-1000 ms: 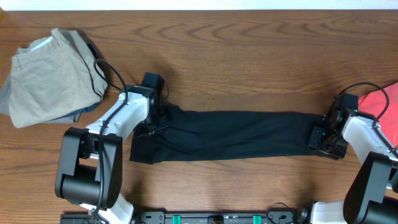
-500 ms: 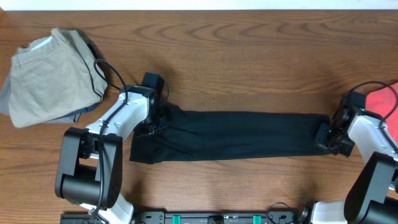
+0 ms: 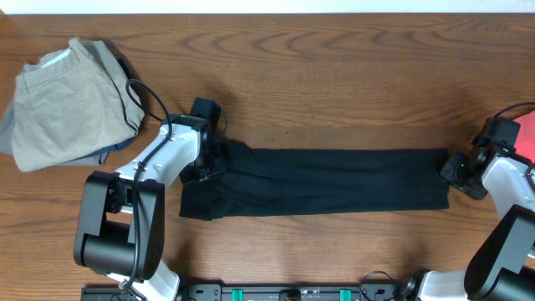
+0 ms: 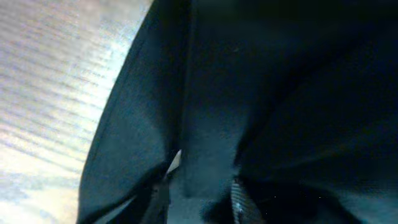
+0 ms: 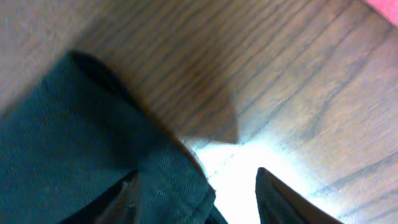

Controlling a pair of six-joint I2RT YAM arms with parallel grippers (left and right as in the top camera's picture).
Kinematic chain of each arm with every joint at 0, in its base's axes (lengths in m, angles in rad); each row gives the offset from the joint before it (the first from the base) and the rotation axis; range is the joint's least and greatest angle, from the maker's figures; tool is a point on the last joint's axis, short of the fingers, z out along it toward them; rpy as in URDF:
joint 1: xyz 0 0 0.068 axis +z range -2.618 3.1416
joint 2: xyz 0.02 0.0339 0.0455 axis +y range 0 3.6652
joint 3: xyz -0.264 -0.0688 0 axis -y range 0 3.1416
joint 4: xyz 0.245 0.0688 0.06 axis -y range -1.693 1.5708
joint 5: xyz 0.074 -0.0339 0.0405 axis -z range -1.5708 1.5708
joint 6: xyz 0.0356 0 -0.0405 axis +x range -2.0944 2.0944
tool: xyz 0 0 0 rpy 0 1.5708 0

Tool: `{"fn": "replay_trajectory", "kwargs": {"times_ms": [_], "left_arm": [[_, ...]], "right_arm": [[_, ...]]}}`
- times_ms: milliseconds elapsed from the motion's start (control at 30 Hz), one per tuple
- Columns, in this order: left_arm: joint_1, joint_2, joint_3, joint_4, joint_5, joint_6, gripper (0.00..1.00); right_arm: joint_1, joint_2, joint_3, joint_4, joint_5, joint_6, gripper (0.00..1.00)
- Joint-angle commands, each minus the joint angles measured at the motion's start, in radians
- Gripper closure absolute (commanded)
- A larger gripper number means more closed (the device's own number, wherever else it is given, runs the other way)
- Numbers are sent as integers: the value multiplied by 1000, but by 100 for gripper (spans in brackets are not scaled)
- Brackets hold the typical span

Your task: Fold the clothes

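Note:
A long black garment (image 3: 318, 181) lies stretched flat across the middle of the table. My left gripper (image 3: 207, 164) is at its left end; in the left wrist view its fingers (image 4: 200, 194) are close together with a fold of the black cloth (image 4: 205, 124) between them. My right gripper (image 3: 459, 170) is at the garment's right end. In the right wrist view its fingers (image 5: 199, 190) stand apart. The cloth's corner (image 5: 93, 143) lies against the left finger, and bare wood shows beside the right finger.
A folded pile of beige clothes (image 3: 63, 100) lies at the far left. A red garment (image 3: 525, 134) shows at the right edge, also in the right wrist view (image 5: 385, 9). The wooden table (image 3: 334, 75) stretches behind the black garment.
My right gripper moved to the right and the black garment's right end went with it, stretching the cloth longer. Its left end slid slightly right. The left arm stayed in place.

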Motion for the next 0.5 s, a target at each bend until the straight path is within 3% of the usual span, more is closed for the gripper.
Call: {"fn": "replay_trajectory", "kwargs": {"times_ms": [0,167,267,467], "left_arm": [[10,-2,28,-34,-23,13,61],[29,-67,73,-76,-22,29,60],[52,-124,74,-81,-22,29,54],[96,-196,74,-89,-22,29,50]], "right_arm": [[-8,6,15,-29,-27,-29,39],[-10,6,15,-29,-51,-64,36],[-11,6,15,5,-109,-139,36],[-11,12,13,32,-150,-218,25]]}}
